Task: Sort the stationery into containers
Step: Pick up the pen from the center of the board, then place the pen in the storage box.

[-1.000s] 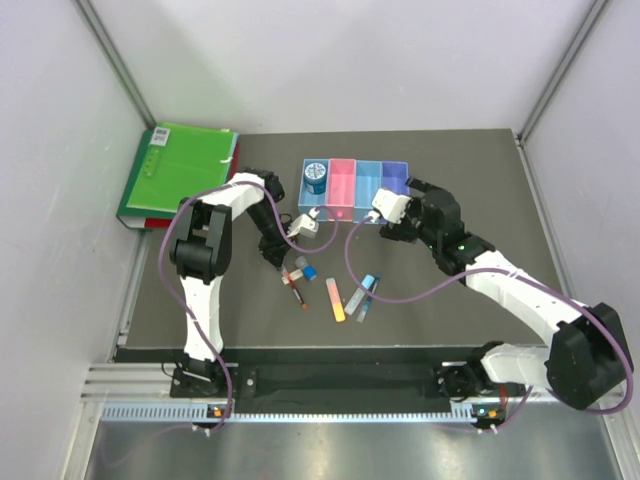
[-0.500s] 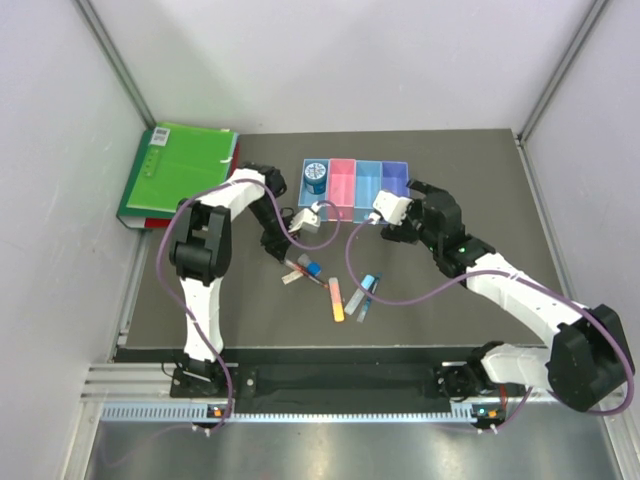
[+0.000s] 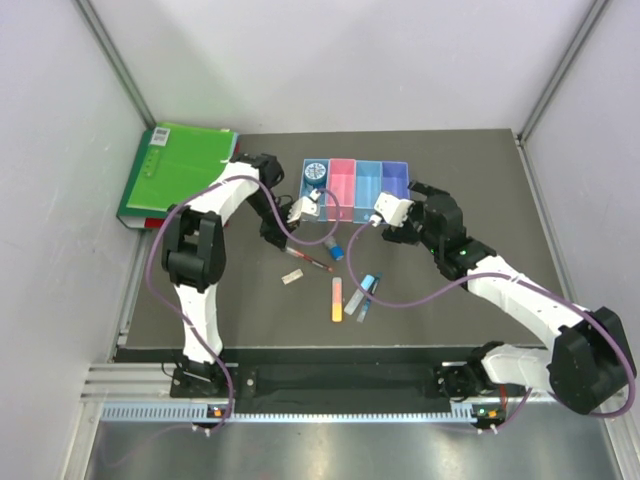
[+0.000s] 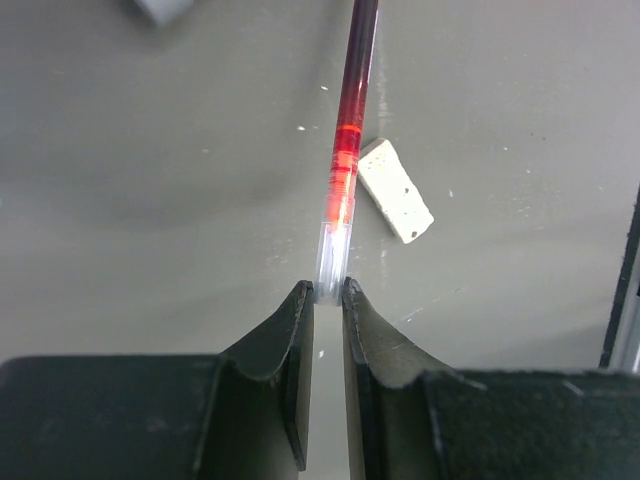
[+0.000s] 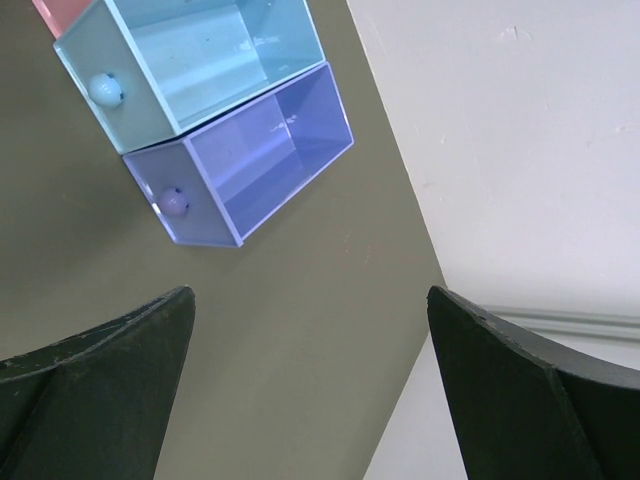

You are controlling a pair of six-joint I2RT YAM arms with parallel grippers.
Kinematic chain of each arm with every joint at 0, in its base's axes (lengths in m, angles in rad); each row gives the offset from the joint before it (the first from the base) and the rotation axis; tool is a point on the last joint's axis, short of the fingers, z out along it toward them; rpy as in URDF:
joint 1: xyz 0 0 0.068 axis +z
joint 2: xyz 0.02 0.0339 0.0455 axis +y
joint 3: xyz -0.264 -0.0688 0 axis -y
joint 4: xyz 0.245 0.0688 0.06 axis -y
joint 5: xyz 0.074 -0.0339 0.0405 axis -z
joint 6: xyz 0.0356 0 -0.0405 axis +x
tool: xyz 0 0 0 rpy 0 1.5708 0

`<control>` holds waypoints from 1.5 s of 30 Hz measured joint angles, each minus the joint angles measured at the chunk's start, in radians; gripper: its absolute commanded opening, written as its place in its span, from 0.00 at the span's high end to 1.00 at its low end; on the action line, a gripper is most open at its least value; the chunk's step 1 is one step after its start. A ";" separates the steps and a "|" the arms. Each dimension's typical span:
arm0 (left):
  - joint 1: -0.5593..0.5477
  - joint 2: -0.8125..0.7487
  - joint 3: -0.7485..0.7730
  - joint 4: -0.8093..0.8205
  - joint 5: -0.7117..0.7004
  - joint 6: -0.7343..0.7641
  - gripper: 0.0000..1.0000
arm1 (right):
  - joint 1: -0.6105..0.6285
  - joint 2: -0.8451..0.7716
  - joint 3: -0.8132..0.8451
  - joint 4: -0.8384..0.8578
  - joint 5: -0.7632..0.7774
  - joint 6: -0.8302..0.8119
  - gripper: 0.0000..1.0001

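Observation:
My left gripper (image 4: 328, 292) is shut on the clear end of the thin red pen (image 4: 345, 150). In the top view the gripper (image 3: 283, 246) is just in front of the bins and the pen (image 3: 314, 263) points right. The row of bins (image 3: 343, 190) is light blue, pink, light blue and purple. The blue tape roll (image 3: 315, 174) lies in the leftmost bin. The blue-capped piece (image 3: 336, 250), orange-pink stick (image 3: 337, 299), grey stick (image 3: 354, 298) and blue pen (image 3: 368, 294) lie on the mat. My right gripper (image 5: 310, 300) is open and empty beside the purple bin (image 5: 245, 165).
A small white eraser (image 4: 395, 190) lies on the mat beside the pen, also in the top view (image 3: 291, 278). The big green folder (image 3: 175, 170) lies at the back left. The table's right edge (image 5: 420, 250) and the white wall are close to my right gripper.
My left gripper has moved back toward the bins with the red pen, which has swung round to point right. The blue-capped piece has shifted right. The right arm has barely moved.

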 measured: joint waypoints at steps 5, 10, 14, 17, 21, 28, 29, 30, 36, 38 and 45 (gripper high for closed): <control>0.000 -0.028 0.040 0.000 0.003 -0.004 1.00 | 0.000 0.000 -0.002 0.014 0.005 -0.007 0.00; 0.000 -0.048 0.107 -0.003 0.003 -0.003 1.00 | -0.003 -0.001 -0.028 0.084 0.047 -0.008 0.00; 0.000 -0.051 0.191 -0.002 0.002 0.002 1.00 | -0.013 -0.001 -0.033 0.146 0.082 -0.008 0.00; 0.000 -0.051 0.256 -0.003 -0.006 0.017 1.00 | -0.018 -0.001 -0.041 0.208 0.109 -0.013 0.00; 0.000 -0.044 0.346 -0.003 -0.030 0.055 1.00 | -0.045 0.000 -0.075 0.303 0.149 -0.016 0.00; -0.009 0.018 0.419 -0.003 -0.084 0.172 1.00 | -0.185 0.024 -0.070 0.387 0.205 0.043 0.00; -0.013 0.033 0.427 -0.001 -0.089 0.187 1.00 | -0.208 0.035 -0.063 0.381 0.208 0.064 0.00; -0.018 0.052 0.438 0.003 -0.093 0.203 1.00 | -0.232 0.045 -0.053 0.366 0.207 0.084 0.00; -0.041 0.106 0.454 0.108 -0.081 0.241 1.00 | -0.304 0.114 0.056 0.171 0.154 0.182 0.00; -0.048 0.106 0.455 0.159 -0.067 0.248 1.00 | -0.304 0.121 0.061 0.137 0.134 0.187 0.00; -0.072 0.106 0.458 0.305 -0.012 0.270 1.00 | -0.305 0.176 0.063 -0.024 0.011 0.175 0.00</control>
